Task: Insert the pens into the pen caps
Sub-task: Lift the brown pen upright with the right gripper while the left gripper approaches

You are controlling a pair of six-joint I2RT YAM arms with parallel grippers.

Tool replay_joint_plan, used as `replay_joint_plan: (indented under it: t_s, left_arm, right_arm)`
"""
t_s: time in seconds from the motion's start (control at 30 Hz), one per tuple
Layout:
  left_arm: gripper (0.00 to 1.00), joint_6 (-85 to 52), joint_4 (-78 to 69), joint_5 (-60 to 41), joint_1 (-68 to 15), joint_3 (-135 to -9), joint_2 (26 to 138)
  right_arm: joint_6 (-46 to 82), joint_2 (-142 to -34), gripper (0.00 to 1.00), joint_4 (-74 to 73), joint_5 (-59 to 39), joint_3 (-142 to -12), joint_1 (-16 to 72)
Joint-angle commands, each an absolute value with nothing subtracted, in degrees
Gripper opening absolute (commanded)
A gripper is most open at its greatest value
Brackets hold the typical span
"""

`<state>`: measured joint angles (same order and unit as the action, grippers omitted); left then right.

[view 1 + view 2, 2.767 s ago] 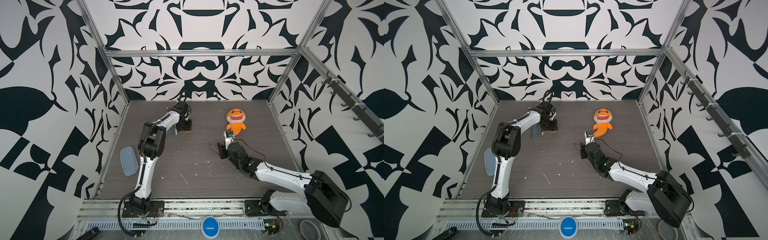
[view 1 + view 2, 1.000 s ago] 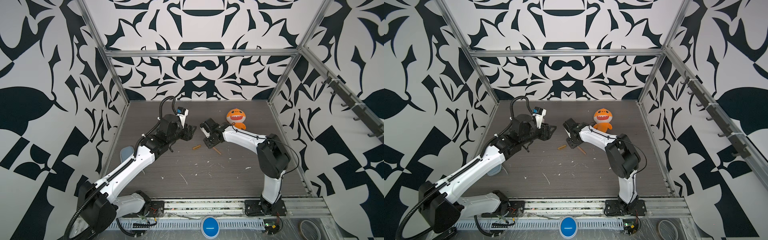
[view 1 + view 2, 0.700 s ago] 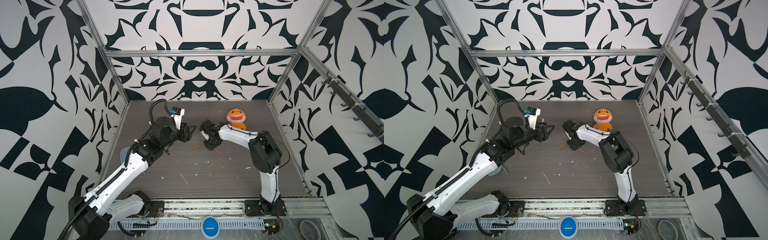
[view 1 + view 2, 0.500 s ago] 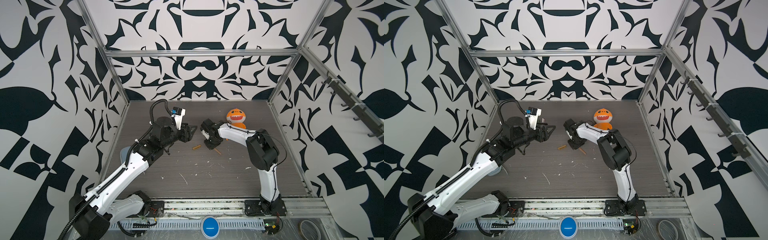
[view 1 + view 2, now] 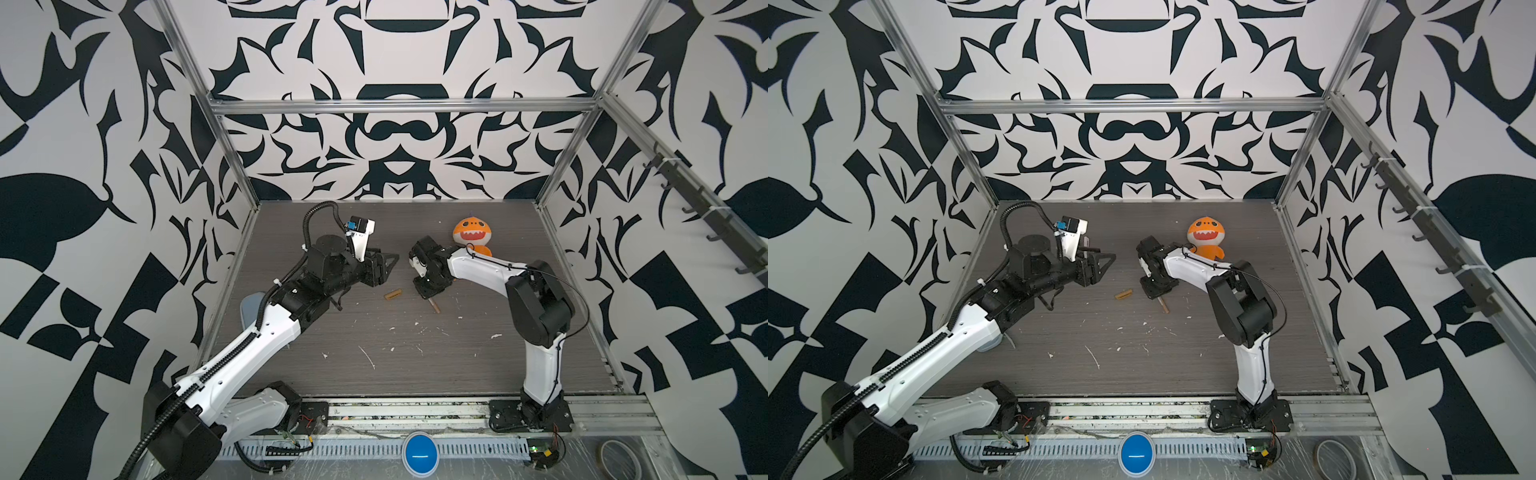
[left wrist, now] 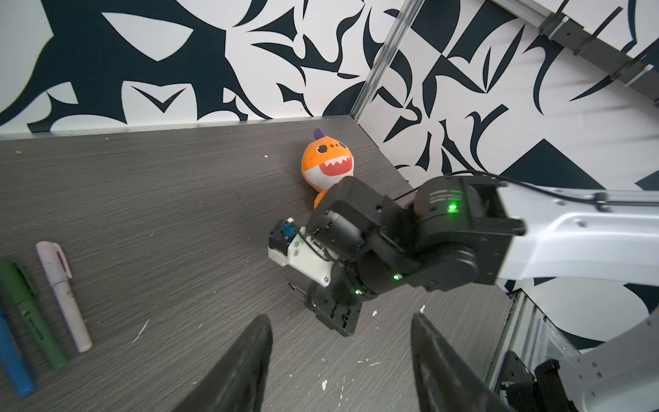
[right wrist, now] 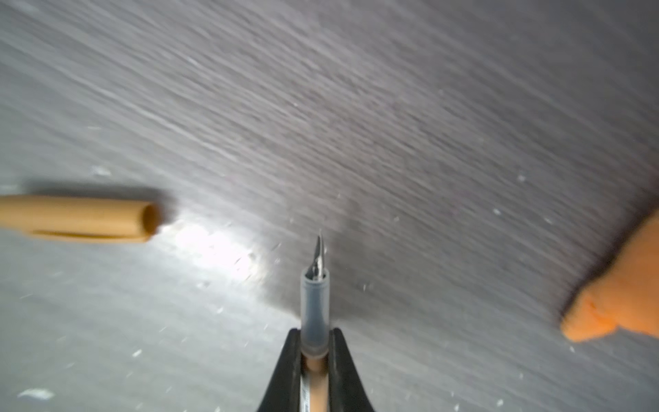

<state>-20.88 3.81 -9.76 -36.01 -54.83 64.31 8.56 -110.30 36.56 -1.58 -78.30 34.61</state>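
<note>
your right claw was clenched on the orange pen just behind its clear collar. that left the nib free out front to aim at the cap. cap lay on the table near the nib, open end toward the pen's side. left claw hung released, empty. pen: smooth plastic, metal point. cap: matte mustard tube. three capped pens lay well aside.
</note>
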Motion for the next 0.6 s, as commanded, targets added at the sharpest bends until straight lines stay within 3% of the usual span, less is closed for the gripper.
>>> replay_joint_plan:
  t_s: [0.0, 0.23, 0.57]
  left_arm:
    - [0.64, -21.8, 1.1, -11.6, -35.9, -54.1, 65.3]
    - [0.63, -21.8, -6.7, -15.4, -35.9, -49.9, 65.2]
    - [0.61, -24.9, -17.5, -33.0, -35.9, -47.6, 68.7]
  right_arm:
    - [13.1, -100.8, 0.08, 29.0, -4.6, -75.5, 34.9]
    - [18.5, -85.5, 0.07, 16.7, -7.7, -64.9, 35.1]
    - [27.8, -65.8, 0.08, -2.1, -10.9, -54.5, 36.2]
